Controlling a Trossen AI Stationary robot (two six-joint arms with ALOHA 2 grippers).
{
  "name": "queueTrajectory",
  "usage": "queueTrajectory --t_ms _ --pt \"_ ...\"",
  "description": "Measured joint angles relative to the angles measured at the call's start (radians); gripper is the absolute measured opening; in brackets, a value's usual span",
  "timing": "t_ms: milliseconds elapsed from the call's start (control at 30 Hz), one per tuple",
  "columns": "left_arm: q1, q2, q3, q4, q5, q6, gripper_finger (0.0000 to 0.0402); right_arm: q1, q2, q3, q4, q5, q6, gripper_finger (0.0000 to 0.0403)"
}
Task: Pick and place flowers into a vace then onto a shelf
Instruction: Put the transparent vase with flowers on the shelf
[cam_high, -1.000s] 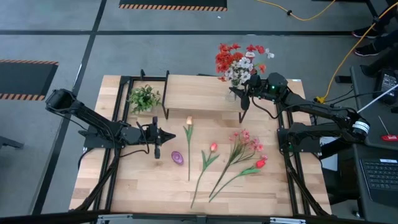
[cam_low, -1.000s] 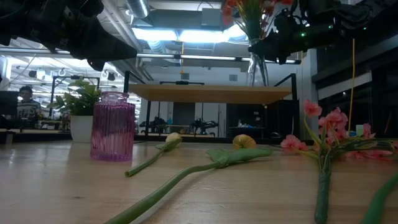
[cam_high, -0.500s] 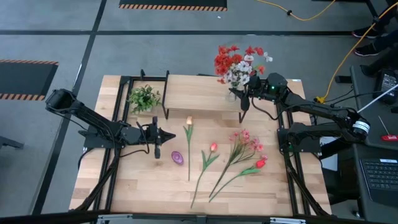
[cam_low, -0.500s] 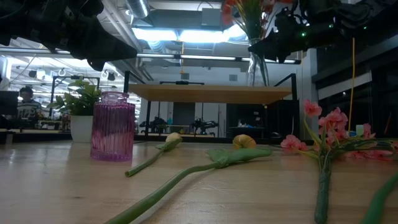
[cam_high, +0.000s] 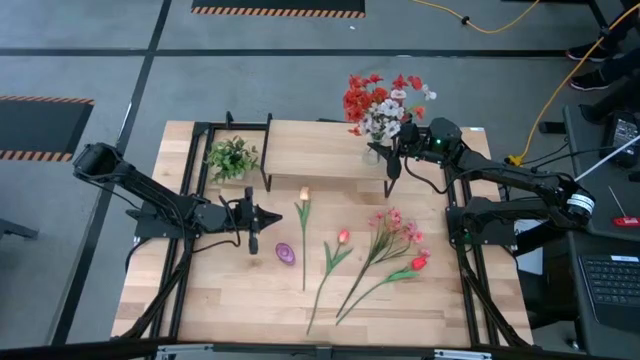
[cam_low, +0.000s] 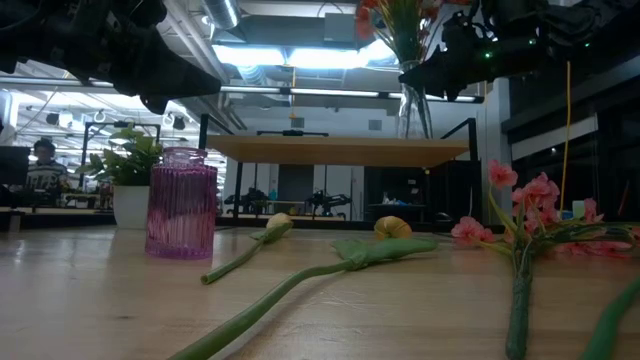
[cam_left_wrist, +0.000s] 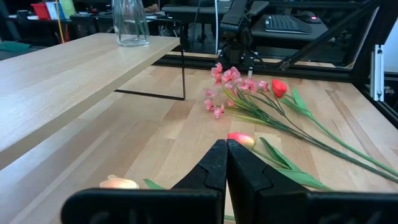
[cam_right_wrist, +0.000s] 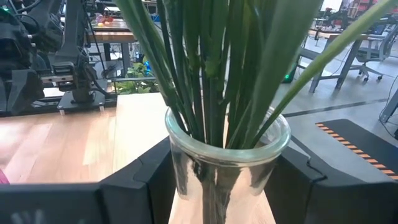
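Observation:
A clear glass vase (cam_right_wrist: 227, 158) full of flowers (cam_high: 385, 100) with red and white blooms stands on the right end of the shelf (cam_high: 310, 150). Its base (cam_left_wrist: 130, 40) is on the board. My right gripper (cam_right_wrist: 227, 186) reaches in level from the table's right side with a finger on each side of the vase. More flowers lie flat on the table: a yellow tulip (cam_high: 303, 215), a pink tulip (cam_high: 341, 240), a pink spray (cam_high: 395, 228) and a red tulip (cam_high: 418, 262). My left gripper (cam_left_wrist: 226, 158) hovers shut and empty over the table's left middle. My right gripper holds the glass vase just below its rim, one finger (cam_right_wrist: 146, 180) against each side of the wall (cam_right_wrist: 180, 165). The fingers come in level from the table's right side. The vase stays upright with its base (cam_low: 415, 133) at the shelf's top.
A ribbed purple vase (cam_low: 181, 203) stands on the table just in front of my left gripper. A small green potted plant (cam_high: 232, 157) sits on the table beside the shelf's left end. The shelf's black legs (cam_high: 265, 180) stand behind the lying flowers.

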Motion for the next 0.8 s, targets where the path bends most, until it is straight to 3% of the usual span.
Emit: queueTrajectory --t_ms 667,800 --pt "0.000 0.000 0.000 0.000 0.002 0.000 0.0003 0.000 0.001 -0.001 0.002 0.000 0.027 0.0178" --pt "0.000 0.000 0.000 0.000 0.002 0.000 0.0004 0.000 0.001 -0.002 -0.011 0.000 0.029 0.0223"
